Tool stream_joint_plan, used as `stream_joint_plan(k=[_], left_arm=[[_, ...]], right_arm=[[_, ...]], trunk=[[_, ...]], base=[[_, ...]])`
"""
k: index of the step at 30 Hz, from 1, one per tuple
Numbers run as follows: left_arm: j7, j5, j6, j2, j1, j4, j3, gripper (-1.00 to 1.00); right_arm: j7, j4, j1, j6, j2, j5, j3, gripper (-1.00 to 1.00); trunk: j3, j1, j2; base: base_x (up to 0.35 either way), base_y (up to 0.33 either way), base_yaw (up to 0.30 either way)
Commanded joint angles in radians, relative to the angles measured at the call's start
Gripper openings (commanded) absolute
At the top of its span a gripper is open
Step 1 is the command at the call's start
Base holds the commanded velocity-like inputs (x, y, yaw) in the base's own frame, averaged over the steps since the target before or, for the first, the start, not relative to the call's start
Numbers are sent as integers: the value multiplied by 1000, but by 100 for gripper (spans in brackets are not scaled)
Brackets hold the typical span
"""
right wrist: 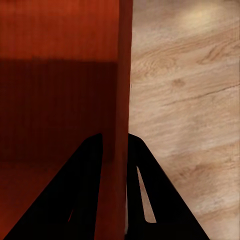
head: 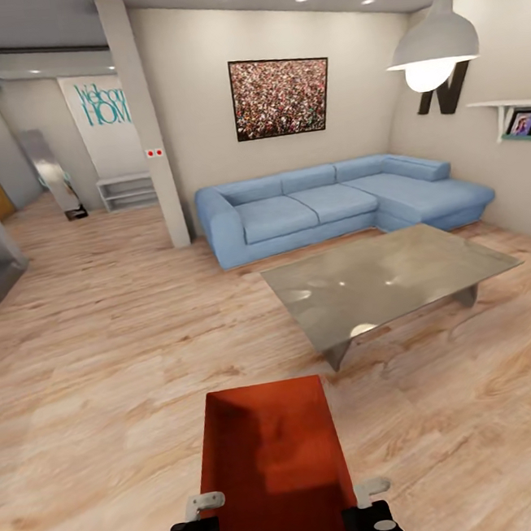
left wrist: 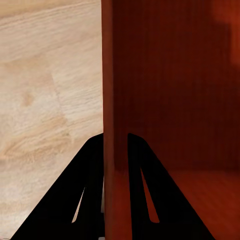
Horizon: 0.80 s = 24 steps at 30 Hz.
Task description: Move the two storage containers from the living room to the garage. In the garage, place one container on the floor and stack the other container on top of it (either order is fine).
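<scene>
The left pincer (left wrist: 116, 165) clamps one side wall of an orange-red storage container (head: 274, 461), and the right pincer (right wrist: 114, 165) clamps the opposite wall. The open container is held low in front of the robot, above the light wood floor (head: 106, 380) of the living room. Ahead are a glass coffee table (head: 385, 277) and a blue sofa (head: 332, 201).

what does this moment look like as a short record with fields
room: living room, wood plank floor
held item: orange-red bin, open top, nothing visible inside
left pincer: shut on the bin's left wall
right pincer: shut on the bin's right wall
ahead right: glass coffee table
behind table: blue corner sofa
second bin: not seen
</scene>
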Motion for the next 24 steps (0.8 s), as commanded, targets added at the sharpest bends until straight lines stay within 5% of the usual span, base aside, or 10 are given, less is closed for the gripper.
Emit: stream_joint_plan(k=[1, 24], left_arm=[[10, -15, 6, 0, 0, -6, 3, -100], [5, -14, 6, 1, 0, -9, 3, -100]], right_arm=[[-10, 20, -1, -6, 0, -22, -5, -100], [-10, 20, 0, -6, -1, -22, -5, -100]], trunk=[[-1, 0, -1], [-1, 0, -1]], base=[[0, 0, 269], [0, 0, 269]])
